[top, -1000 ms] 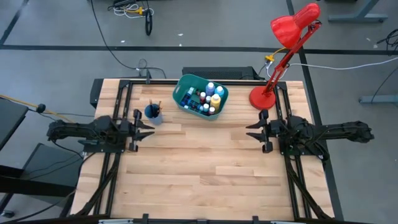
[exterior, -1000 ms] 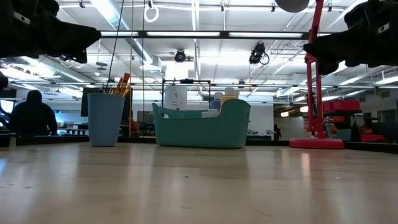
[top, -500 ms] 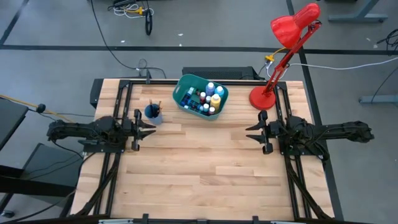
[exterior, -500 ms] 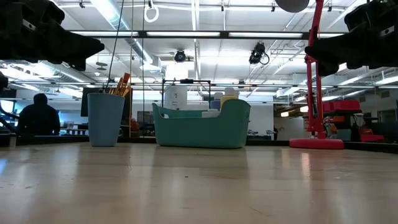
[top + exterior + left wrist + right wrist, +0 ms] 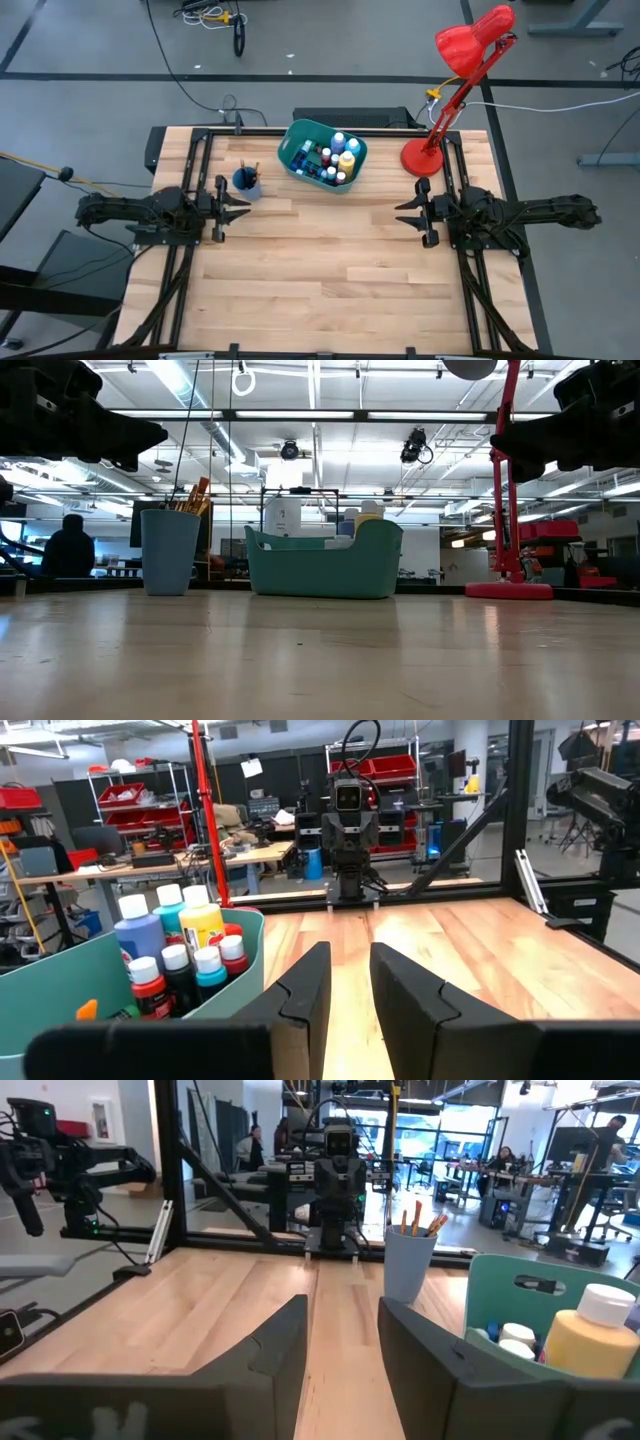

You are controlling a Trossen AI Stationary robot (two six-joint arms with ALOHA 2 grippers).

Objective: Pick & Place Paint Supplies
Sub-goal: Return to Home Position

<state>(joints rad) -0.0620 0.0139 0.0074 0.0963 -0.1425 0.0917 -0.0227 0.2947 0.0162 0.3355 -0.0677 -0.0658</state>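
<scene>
Left end effector (image 5: pixel 243 207): poised above the tabletop (image 5: pixel 330 280) to the left of the teal bin (image 5: pixel 298 128) and nearer the front than the bin. Its two dark fingers are parted with a clear gap and hold nothing.
Right end effector (image 5: pixel 400 213): level with its partner on the bin's right, also nearer the front than the bin. Its fingers are likewise spread and empty, pointing back toward the left arm across bare wood.
Paint bottles (image 5: pixel 338 160): gathered upright inside the bin, pale caps showing. The left wrist view picks out blue, yellow, red and dark ones pressed together against the bin's wall.
Brushes (image 5: pixel 252 171): standing in the small blue cup (image 5: pixel 243 181) just left of the bin, their ends poking above the cup's rim.
Teal bin: resting on the wood, turned at a slight angle, with neither arm touching it.
Red lamp (image 5: pixel 421 158): round base planted to the right of the bin, its stem leaning away and its shade hanging beyond the boards.
Person (image 5: pixel 70 546): a dark-clad figure in the room behind, seen in the low view well left of the bin and past the cup.
</scene>
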